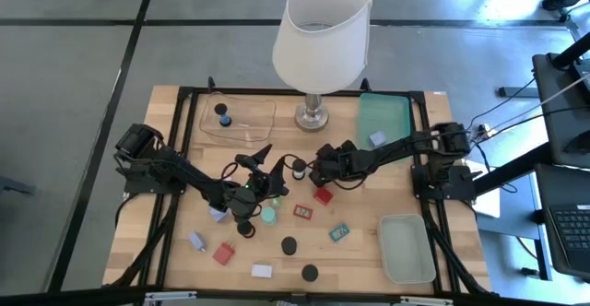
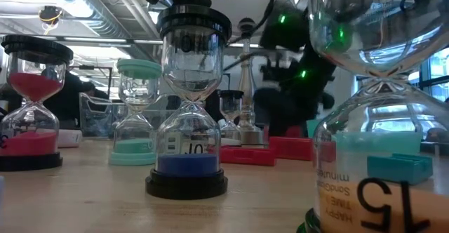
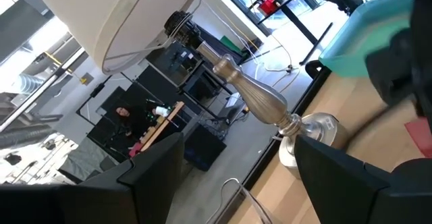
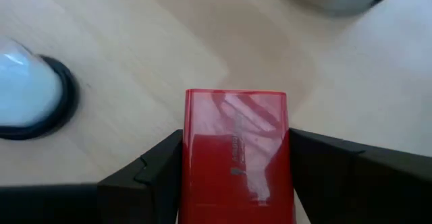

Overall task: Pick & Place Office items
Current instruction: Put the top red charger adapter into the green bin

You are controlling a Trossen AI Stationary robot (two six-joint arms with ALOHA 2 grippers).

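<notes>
My right gripper sits mid-table, just in front of the silver-based lamp with the big white shade. From overhead I only see it over a small glossy red rectangular block; the right wrist view shows what overhead can't: that block sits between the two dark fingers, touching on both sides, so the jaws are clamped on it, just above the wood tabletop. A black-rimmed round cap lies near it. My left gripper is raised mid-table, jaws wide apart, nothing between them; its wrist view looks past them to the lamp stem and the green tray. The low view shows the pieces are sand timers: a black-capped one with blue sand, a teal one, a red one. Overhead they read as caps and blocks scattered over the table's front half, plus one in the clear tray and one lavender in the green tray.
</notes>
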